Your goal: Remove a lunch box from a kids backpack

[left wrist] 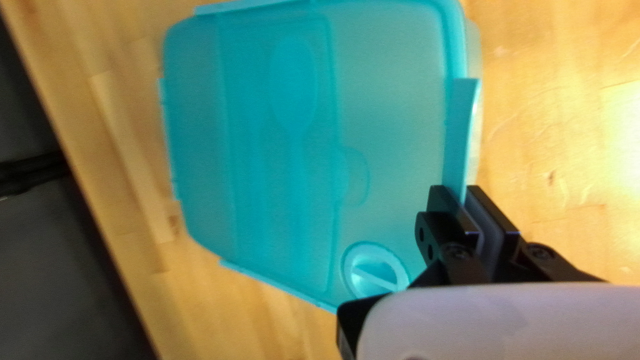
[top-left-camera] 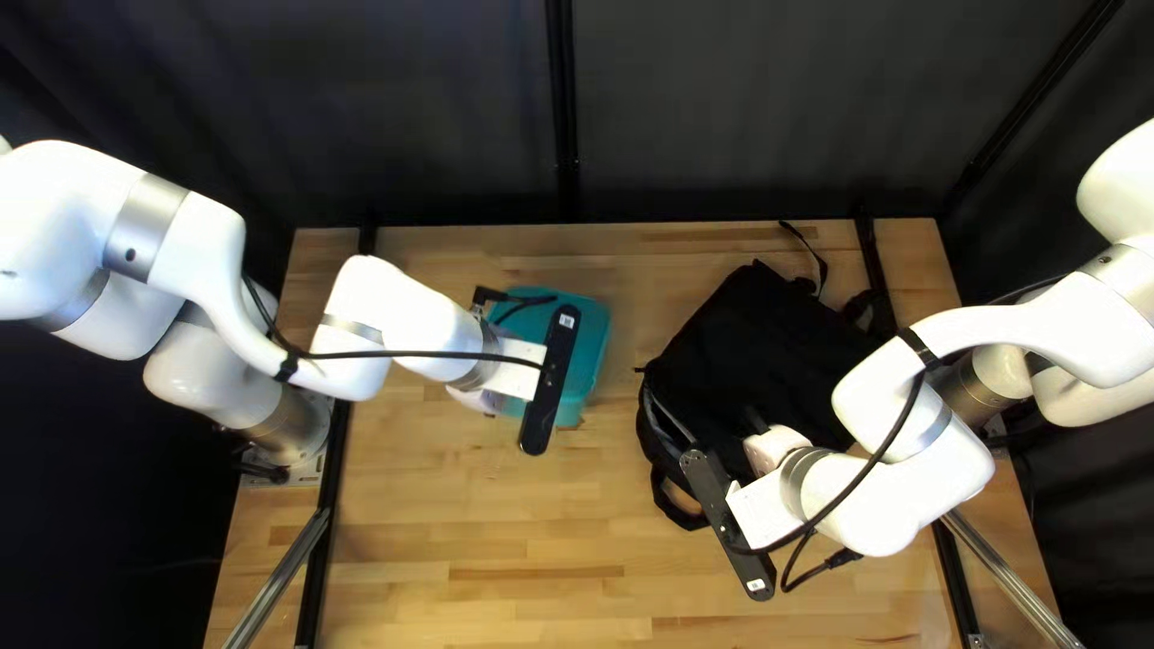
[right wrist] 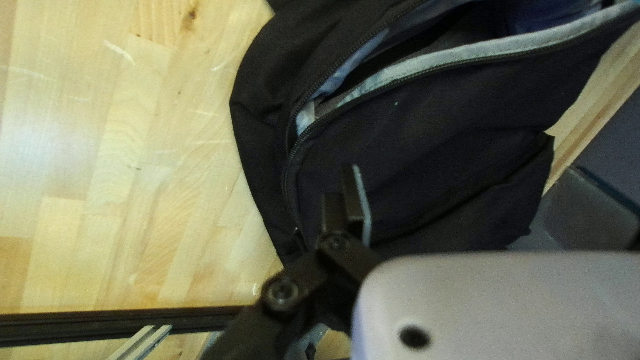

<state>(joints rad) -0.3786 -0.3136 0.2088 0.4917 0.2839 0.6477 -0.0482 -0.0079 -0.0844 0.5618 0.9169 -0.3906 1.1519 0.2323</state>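
My left gripper [left wrist: 460, 193] is clenched on one side of the lunch box [left wrist: 400, 100], whose long axis runs toward the bench's [top-left-camera: 481, 565] far edge. The right arm [top-left-camera: 866, 499], fingers [right wrist: 352, 193] parted, is closer to the near edge, over the backpack [top-left-camera: 757, 349].

The lunch box [left wrist: 400, 133] is teal; the backpack [top-left-camera: 757, 349] black; the table [top-left-camera: 481, 517] tan, wood-grained.
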